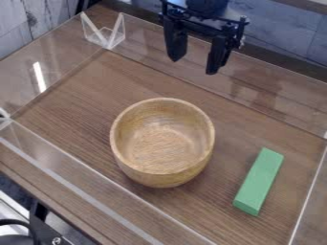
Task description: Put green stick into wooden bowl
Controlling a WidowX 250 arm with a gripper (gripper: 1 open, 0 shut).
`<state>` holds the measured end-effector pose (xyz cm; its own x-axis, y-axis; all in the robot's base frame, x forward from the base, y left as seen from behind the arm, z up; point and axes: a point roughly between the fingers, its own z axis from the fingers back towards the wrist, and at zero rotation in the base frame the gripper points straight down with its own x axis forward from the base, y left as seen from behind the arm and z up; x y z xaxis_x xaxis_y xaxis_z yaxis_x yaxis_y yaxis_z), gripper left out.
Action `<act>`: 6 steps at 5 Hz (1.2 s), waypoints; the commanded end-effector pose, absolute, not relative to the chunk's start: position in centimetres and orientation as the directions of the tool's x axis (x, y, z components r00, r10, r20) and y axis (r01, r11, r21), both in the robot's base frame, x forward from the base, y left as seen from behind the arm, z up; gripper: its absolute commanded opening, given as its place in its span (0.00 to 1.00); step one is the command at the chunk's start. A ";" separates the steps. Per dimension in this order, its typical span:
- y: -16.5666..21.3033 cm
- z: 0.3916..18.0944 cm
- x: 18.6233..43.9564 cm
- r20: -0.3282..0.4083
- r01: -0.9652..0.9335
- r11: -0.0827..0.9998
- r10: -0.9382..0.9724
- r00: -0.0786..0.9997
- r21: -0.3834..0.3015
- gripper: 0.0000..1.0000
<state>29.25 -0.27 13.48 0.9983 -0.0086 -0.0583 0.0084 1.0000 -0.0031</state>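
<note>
A round tan wooden bowl stands near the middle of the table, its hollow holding nothing. To its right a bright green stick lies flat on the wood, angled toward the front edge. My gripper hangs above the far part of the table, pointing down, well behind and above the bowl. Its dark fingers are spread apart with nothing between them. It touches neither the bowl nor the stick.
Low transparent walls fence the wooden table on all sides. A small clear folded stand sits at the back left corner.
</note>
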 end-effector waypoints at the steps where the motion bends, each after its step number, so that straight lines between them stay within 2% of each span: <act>1: -1.7 12.1 28.6 -0.089 0.018 1.000 -0.019 0.996 -0.012 1.00; 2: -4.7 10.6 27.4 -0.106 0.054 0.998 -0.057 0.993 -0.029 1.00; 4: -9.8 8.8 25.2 -0.064 0.025 0.999 -0.028 0.998 -0.046 1.00; 6: -13.1 4.8 25.5 0.012 0.103 0.993 -0.102 0.995 -0.057 1.00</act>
